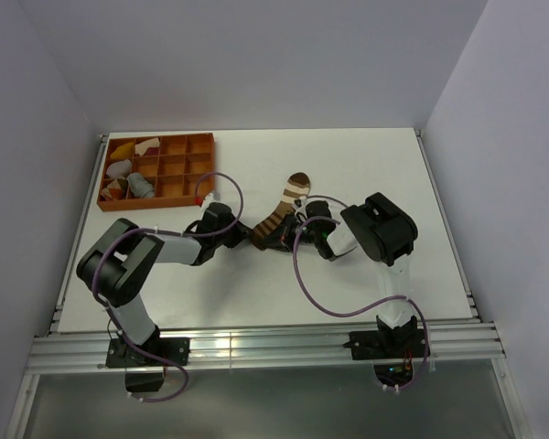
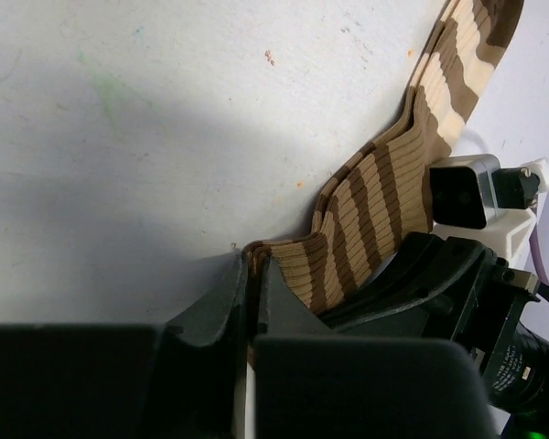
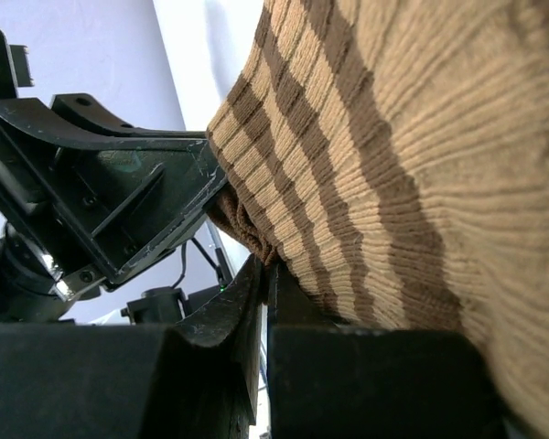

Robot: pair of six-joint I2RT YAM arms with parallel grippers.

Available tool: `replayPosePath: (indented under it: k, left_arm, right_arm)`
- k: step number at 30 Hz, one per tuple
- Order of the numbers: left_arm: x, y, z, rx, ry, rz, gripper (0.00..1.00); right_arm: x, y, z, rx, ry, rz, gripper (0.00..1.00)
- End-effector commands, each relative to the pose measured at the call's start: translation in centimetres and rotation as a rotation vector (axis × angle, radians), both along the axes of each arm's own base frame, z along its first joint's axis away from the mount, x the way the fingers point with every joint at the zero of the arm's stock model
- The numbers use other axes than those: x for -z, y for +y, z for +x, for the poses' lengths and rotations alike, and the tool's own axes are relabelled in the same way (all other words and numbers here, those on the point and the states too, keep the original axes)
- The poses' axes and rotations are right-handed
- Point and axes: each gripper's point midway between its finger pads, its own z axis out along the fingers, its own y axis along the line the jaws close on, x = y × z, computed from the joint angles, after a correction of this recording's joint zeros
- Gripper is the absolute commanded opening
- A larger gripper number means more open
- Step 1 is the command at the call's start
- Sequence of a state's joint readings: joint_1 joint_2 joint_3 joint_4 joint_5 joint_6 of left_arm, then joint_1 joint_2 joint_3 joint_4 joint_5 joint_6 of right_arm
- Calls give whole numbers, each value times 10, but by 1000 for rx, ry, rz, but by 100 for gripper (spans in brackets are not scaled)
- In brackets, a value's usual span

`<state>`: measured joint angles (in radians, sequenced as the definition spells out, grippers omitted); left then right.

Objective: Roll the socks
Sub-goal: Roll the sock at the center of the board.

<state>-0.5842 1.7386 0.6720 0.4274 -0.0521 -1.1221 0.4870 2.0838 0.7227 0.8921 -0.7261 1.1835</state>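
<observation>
The brown sock (image 1: pixel 281 212) with pale stripes lies on the white table, its toe pointing away and its cuff toward the arms. My left gripper (image 1: pixel 248 236) is shut on the edge of the cuff; in the left wrist view its fingertips (image 2: pixel 253 262) pinch the folded brown sock (image 2: pixel 384 192). From the other side, my right gripper (image 1: pixel 293 235) is shut on the same cuff end; in the right wrist view the brown sock (image 3: pixel 393 137) fills the picture above my right gripper (image 3: pixel 266 271). A grey sock (image 1: pixel 140 186) lies in the orange tray.
An orange compartment tray (image 1: pixel 152 206) stands at the table's back left, with grey, yellow and white cloth pieces in its left cells. The two grippers face each other closely, the left arm's black housing (image 3: pixel 119 197) right next to my right fingers.
</observation>
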Motion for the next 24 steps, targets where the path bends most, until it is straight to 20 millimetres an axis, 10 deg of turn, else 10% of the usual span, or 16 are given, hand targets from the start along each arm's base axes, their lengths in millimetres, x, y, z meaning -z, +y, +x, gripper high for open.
replayPosePath:
  k: [1, 14, 24]
  left_arm:
    - [40, 19, -23, -4, 140, 148, 2]
    - [33, 26, -20, 80, 193, 385, 0]
    - [13, 16, -12, 190, 161, 456, 0]
  right_arm:
    - [20, -9, 0, 21, 56, -83, 0]
    - [-41, -20, 20, -91, -491, -436, 45]
    - [-42, -19, 9, -168, -970, -743, 50]
